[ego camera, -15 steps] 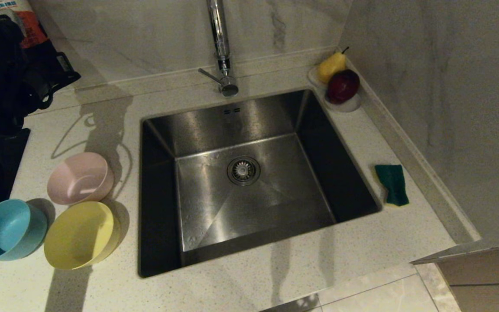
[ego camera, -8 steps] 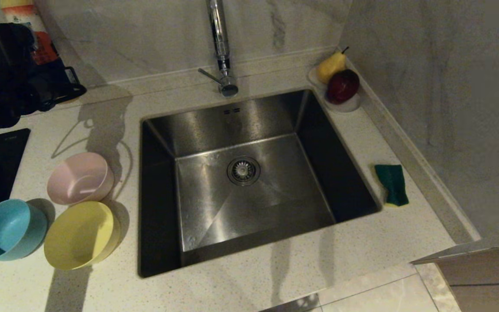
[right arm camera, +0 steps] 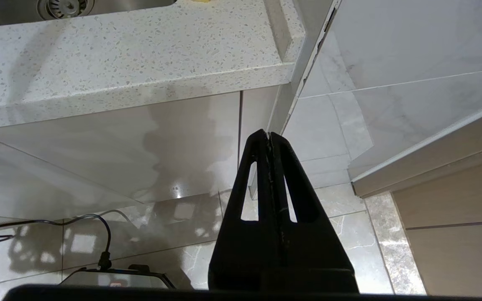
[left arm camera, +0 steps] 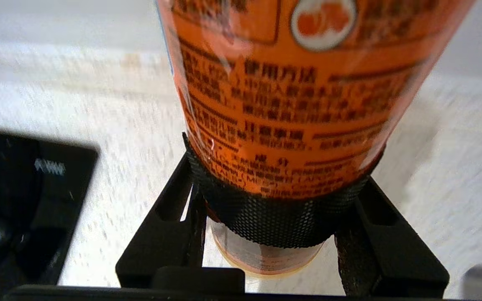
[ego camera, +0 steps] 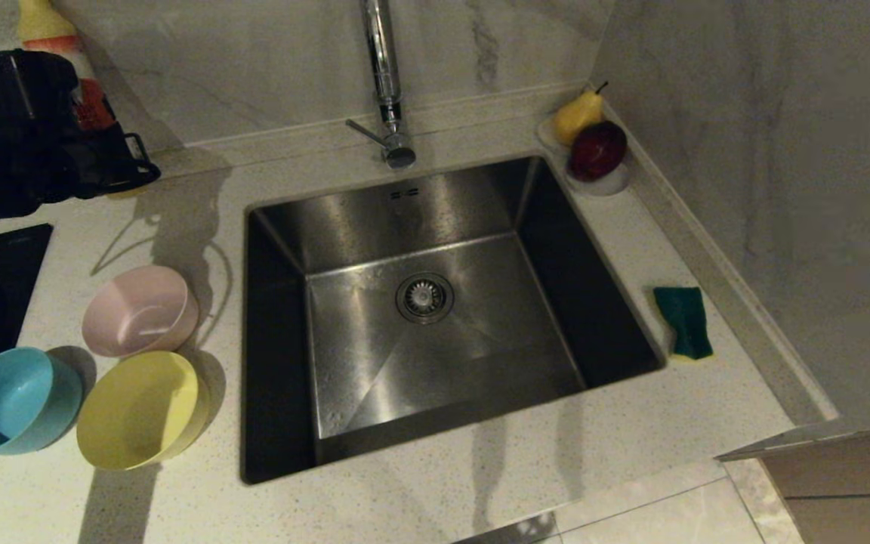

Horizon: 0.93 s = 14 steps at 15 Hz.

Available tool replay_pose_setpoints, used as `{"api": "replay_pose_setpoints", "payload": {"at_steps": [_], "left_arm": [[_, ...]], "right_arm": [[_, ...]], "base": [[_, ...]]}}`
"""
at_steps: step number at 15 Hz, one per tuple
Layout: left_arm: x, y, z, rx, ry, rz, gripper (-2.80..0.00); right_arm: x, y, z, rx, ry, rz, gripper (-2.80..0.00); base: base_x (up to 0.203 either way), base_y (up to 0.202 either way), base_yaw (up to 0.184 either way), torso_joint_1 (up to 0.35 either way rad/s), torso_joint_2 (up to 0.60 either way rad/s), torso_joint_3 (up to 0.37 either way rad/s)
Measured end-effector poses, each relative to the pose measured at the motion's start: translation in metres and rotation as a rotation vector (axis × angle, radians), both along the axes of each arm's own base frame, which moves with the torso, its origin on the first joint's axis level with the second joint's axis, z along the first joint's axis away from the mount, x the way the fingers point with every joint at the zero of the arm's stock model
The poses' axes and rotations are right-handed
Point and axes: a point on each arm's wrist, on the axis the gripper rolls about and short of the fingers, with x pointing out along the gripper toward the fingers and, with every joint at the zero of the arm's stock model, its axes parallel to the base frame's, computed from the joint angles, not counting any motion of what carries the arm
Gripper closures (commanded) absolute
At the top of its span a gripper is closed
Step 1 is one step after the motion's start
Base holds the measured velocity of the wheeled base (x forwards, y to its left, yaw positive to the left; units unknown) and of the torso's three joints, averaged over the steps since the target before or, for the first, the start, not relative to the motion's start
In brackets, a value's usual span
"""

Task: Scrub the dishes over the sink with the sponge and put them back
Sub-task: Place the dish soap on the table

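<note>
Left claw point(left arm camera: 280, 234) pinches orange bottle point(left arm camera: 291, 104) low; hold it upright, clear of worktop point(ego camera: 480, 483). Right claw point(right arm camera: 269, 136) parked, pressed together.

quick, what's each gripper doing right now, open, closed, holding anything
Left gripper: closed around the orange bottle, beside the stove top.
Right gripper: shut, empty, parked in front of the counter edge.

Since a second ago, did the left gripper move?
Yes. The left gripper, holding the orange bottle, has moved down.
</note>
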Motion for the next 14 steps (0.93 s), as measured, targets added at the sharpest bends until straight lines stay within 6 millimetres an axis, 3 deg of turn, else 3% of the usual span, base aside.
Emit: {"api": "replay_pose_setpoints", "payload": {"at_steps": [14], "left_arm": [[0.022, 0.004, -0.024, -0.001, 0.014, 0.003, 0.0]], "right_arm": [[0.0, 0.0, 0.0, 0.0, 0.0, 0.0, 0.0]], "base": [[0.0, 0.0, 0.0, 0.0, 0.0, 0.0]]}}
